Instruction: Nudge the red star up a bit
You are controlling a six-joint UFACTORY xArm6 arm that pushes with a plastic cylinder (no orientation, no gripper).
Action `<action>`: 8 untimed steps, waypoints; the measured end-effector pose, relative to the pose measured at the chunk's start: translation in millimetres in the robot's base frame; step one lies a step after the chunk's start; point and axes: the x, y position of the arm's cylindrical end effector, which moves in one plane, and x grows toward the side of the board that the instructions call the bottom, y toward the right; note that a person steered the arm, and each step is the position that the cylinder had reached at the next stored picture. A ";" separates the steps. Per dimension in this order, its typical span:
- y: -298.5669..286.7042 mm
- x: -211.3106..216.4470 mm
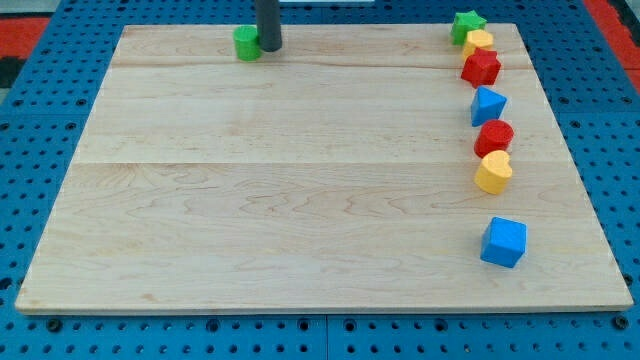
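Nearest the bottom of the frame, at the lower right of the wooden board [300, 200], a blue cube [503, 242] sits by itself. Above it, along the right side, a yellow heart-like block [493, 173] touches a red cylinder [494, 136] just above. Next up is a blue block [487, 105] with angled faces, standing slightly apart from the red cylinder. The red star [481, 68] lies above that, in the upper right of the frame, pressed against a yellow block [479, 42], which in turn touches a green star [467, 25] at the board's top edge.

Far across, at the upper left, my tip [270, 47] rests just right of a green cylinder [247, 43], touching it or nearly so, well apart from the red star. The arm ends in a plain rod, with no jaws to report on.
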 end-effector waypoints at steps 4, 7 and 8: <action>6.7 32.8; 190.2 90.2; 254.7 93.8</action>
